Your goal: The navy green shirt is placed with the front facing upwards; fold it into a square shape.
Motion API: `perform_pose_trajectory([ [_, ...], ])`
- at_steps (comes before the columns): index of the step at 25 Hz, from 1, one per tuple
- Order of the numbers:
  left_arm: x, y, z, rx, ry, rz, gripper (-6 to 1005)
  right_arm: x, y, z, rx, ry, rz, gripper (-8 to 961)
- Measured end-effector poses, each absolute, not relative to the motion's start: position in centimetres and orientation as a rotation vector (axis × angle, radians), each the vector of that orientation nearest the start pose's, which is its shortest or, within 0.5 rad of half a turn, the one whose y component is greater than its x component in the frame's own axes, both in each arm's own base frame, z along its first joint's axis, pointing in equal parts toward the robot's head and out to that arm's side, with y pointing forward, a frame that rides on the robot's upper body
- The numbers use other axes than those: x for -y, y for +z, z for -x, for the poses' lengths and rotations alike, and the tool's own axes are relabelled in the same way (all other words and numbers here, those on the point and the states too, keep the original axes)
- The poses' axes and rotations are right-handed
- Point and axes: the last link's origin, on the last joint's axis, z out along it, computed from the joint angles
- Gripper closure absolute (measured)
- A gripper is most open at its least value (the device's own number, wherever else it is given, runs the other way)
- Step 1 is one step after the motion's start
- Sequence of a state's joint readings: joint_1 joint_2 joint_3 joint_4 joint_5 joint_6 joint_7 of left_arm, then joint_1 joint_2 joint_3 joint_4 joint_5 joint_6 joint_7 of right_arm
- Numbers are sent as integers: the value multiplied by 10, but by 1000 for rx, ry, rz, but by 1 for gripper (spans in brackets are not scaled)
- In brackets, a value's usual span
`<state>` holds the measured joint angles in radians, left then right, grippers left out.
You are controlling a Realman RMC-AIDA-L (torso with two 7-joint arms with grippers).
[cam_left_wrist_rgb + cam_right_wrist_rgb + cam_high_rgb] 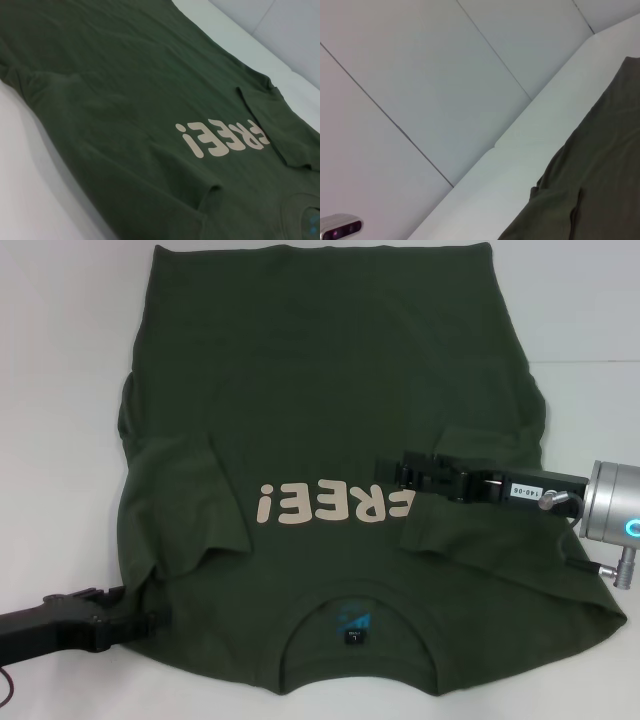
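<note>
across the white desk the navy green shirt is spread face up, its collar and small neck label nearest the robot and its hem at the far edge, with the cream "free!" lettering read upside down from the head view. both sleeves are seen folded inward onto the chest, the right one lying over the end of the lettering. the right gripper is held well above that folded right sleeve, at the inner edge of the flap; whether its fingers are wide, narrow or pinching cloth cannot be told. the left gripper is placed at the near left corner of the shirt, by the shoulder, and its fingers are likewise too hidden against the dark cloth to be judged. several risks are judged from here: if the right sleeve flap is caught on the fingers as that arm is lowered, the fold could be dragged open again; if only one layer is pinched at the left shoulder, the body could be folded crookedly and the square spoiled; wrinkles along the left side could be locked in by the next fold. no containers are shown in any view, so nothing is held in one.
</note>
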<state>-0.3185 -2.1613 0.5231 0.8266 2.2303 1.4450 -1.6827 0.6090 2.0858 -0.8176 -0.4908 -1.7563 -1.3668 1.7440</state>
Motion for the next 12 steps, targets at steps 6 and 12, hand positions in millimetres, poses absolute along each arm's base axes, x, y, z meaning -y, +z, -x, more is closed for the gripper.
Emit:
perform_pose_trajectory([
  [6,-276,8,347,1247,-469,2358,154,-359,-30,-234,-1225,947,2513,56],
  [12,-278,11,348,1254,-453,2342,175,-359,-29,-234,-1223,949,2511,57],
])
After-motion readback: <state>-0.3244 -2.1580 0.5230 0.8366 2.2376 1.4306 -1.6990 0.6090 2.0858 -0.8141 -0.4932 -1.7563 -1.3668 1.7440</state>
